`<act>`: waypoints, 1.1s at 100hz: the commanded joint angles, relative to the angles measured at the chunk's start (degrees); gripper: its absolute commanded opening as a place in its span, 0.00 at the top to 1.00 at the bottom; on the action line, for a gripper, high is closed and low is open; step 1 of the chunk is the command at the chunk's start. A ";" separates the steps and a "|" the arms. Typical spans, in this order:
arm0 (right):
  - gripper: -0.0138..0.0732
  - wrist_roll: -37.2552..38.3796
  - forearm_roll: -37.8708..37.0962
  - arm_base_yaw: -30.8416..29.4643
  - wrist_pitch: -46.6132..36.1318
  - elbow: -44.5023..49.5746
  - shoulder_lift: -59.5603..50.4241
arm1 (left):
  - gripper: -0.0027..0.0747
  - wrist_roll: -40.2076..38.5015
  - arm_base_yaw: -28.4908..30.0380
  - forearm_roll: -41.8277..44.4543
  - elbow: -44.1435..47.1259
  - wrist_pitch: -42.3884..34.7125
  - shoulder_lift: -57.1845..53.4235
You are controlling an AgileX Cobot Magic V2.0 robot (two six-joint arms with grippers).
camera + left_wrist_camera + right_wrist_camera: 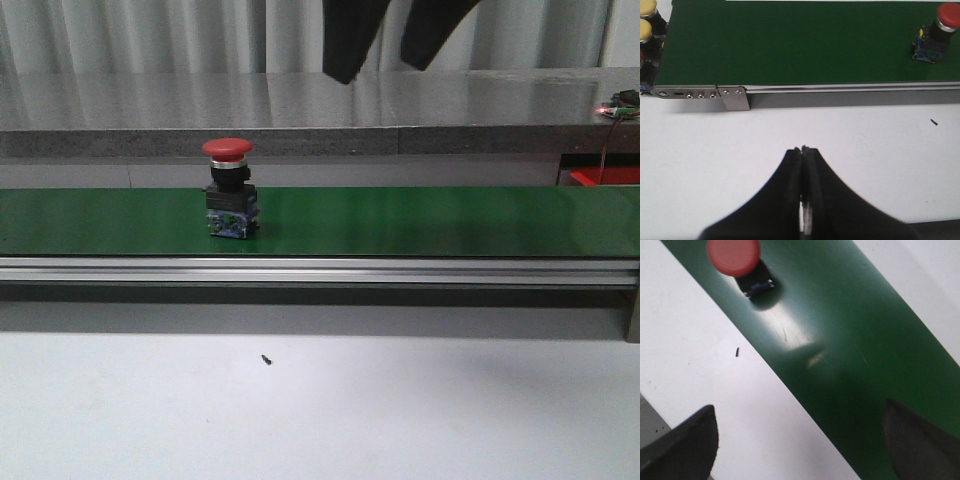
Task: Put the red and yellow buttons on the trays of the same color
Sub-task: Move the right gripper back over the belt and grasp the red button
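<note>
Front: we log a red button [228, 188] upright on the green belt [420, 220], left of centre. Left wrist: our left claw [803, 150] pressed closed, empty, over the white bench [715, 160]. Right wrist: our right claw [800, 440] spread wide, holding nothing, above the belt edge.

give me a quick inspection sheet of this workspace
surface: white table, green belt running across it
job's things: red button upright on the belt; two yellow buttons beyond the belt's end, another red one partly seen beside them; no trays seen
clutter: small dark speck on the table in front of the belt
hands: left hand shut, empty, over the table; right hand open, empty, over the belt edge
cables: thin wire at far right
surroundings: grey counter, curtain behind, red box at right
</note>
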 commanded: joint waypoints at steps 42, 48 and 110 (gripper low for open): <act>0.09 -12.82 5.19 0.09 -4.67 -4.03 7.53 | 0.99 -0.11 -0.42 -0.89 -1.42 -3.50 0.00; 0.09 -12.87 5.53 0.09 -5.46 -4.10 8.28 | 0.99 -0.11 -0.42 -0.89 -1.42 -3.50 0.00; 0.09 -15.39 8.49 0.09 -12.20 -4.14 11.99 | 0.99 -0.11 -0.42 -0.89 -1.42 -3.50 0.00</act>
